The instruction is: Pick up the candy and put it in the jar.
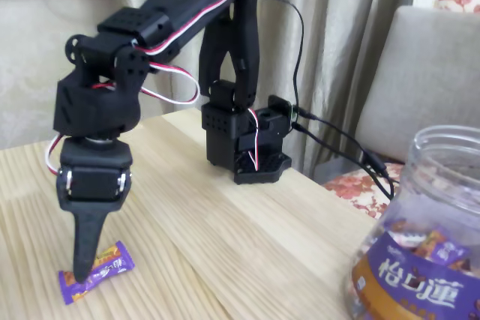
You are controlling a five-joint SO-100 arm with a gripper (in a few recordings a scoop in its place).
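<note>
In the fixed view we saw the pincer (81,271) pointing straight down at the lower left, its black tip resting on or just over the candy (96,269). We saw it from the side as one dark wedge, so we could not tell whether its jaws stood apart or together, nor whether the tip truly pressed the wrapper. The tip hid the middle-left part of the candy. The candy lay flat on the bench (247,237), directly beneath the pincer, its long axis running from lower left up to the right, one twisted end near the bottom edge of the picture and the other poking out to the right of the tip. The jar (421,237) stood well to the right of the pincer, cut off by the right and bottom edges, its mouth only partly seen and its contents hard to make out. Between pincer and jar the bench was bare wood. The arm's base (251,151) sat behind, near the bench's far edge.
</note>
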